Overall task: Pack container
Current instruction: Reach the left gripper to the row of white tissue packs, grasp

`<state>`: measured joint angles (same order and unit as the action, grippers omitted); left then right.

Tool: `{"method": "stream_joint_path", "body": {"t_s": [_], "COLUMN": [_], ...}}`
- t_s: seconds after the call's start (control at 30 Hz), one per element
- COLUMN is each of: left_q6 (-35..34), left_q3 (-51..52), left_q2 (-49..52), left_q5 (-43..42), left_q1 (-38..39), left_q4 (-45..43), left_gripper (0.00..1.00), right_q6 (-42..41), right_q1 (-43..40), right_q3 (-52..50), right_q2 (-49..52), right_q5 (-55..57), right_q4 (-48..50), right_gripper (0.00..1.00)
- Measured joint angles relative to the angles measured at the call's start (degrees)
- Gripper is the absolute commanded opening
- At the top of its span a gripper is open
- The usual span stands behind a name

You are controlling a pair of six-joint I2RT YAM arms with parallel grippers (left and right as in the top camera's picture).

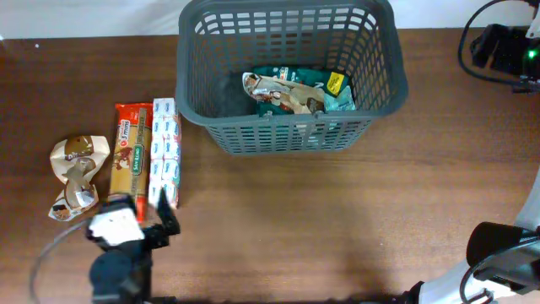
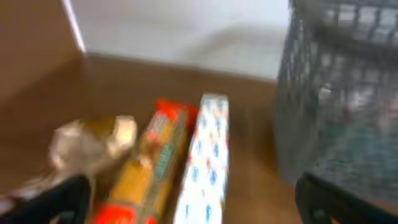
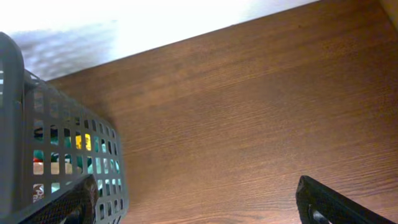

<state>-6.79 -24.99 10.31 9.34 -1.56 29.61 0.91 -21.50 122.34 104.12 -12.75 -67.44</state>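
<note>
The left gripper (image 2: 196, 206) is spread wide, its two dark fingers (image 2: 57, 200) at the lower corners of the left wrist view, with nothing held between them. From overhead, this gripper (image 1: 157, 223) sits at the lower left of the frame, just at the near end of a row of packets.

Directly ahead of it lies a long white packet with blue print (image 2: 205, 162), flat on the brown counter (image 1: 337, 219). Touching it on the left is an orange and yellow packet (image 1: 132, 152), equally long and lying parallel to it. Further left, just beside that, is a crumpled beige bag (image 1: 72, 174). The left wrist view is blurred, so the print on these cannot be read.

The right gripper (image 3: 199, 208) is also wide open and empty, with one finger (image 3: 64, 202) at each lower corner of the right wrist view and bare counter (image 3: 249, 112) below. Its left finger is well clear of the basket wall.

The container (image 1: 287, 135), a dark grey slotted basket, stands at the upper centre of the overhead frame, to the right of the packet row and apart from it. Inside, towards its right half, lie teal packets (image 1: 325, 84) and a beige and brown bag (image 1: 283, 91) on top of them. It fills the right edge of the left wrist view (image 2: 336, 93) and the left edge of the right wrist view (image 3: 12, 93).
</note>
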Motion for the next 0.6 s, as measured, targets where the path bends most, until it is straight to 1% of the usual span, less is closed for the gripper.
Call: {"method": "stream_joint_path", "body": {"t_s": [0.03,0.07,0.1,0.13,0.23,0.3,0.37,0.4,0.5,0.6], "left_q6": [-0.11,-0.17,-0.15,-0.15,-0.15,-0.17,-0.15,-0.15,-0.17,-0.11], "left_q3": [-7.65,-11.72,-17.29,-20.96,-33.2,-38.1,-45.29,-47.17,-52.96,-54.88], "left_q2": [4.92,7.85,12.17,15.58,29.38,36.7,48.09,51.87,60.81,63.52], "left_q5": [2.16,3.43,4.61,5.27,6.78,6.62,4.31,3.61,2.12,1.38], "left_q1": [0.0,0.0,0.0,0.0,-0.39,-1.68,-4.61,-5.46,-6.6,-6.69], "left_q4": [2.84,4.48,8.68,10.1,19.17,23.1,27.47,28.63,29.9,30.03], "left_gripper": [0.99,0.99,0.99,0.99,0.99,0.99,0.99,0.99,0.99,0.99], "right_q6": [-0.02,-0.09,-0.2,-0.26,-0.31,-0.35,-0.48,-0.48,-0.46,-0.52], "right_q1": [0.0,0.0,0.0,0.0,0.0,0.0,0.0,0.0,0.0,0.0], "right_q3": [0.0,0.0,0.0,0.0,0.0,-0.02,-0.02,-0.02,-0.02,-0.02], "right_q2": [0.0,0.04,0.11,0.11,0.15,0.17,0.17,0.2,0.2,0.2], "right_q5": [-0.11,-0.17,-0.22,-0.22,-0.26,-0.26,-0.24,-0.24,-0.24,-0.24], "right_q4": [0.13,0.2,-0.17,0.07,0.17,0.09,0.07,0.11,0.11,0.13], "right_gripper": [0.99,0.99,0.99,0.99,0.99,0.99,0.99,0.99,0.99,0.99]}}
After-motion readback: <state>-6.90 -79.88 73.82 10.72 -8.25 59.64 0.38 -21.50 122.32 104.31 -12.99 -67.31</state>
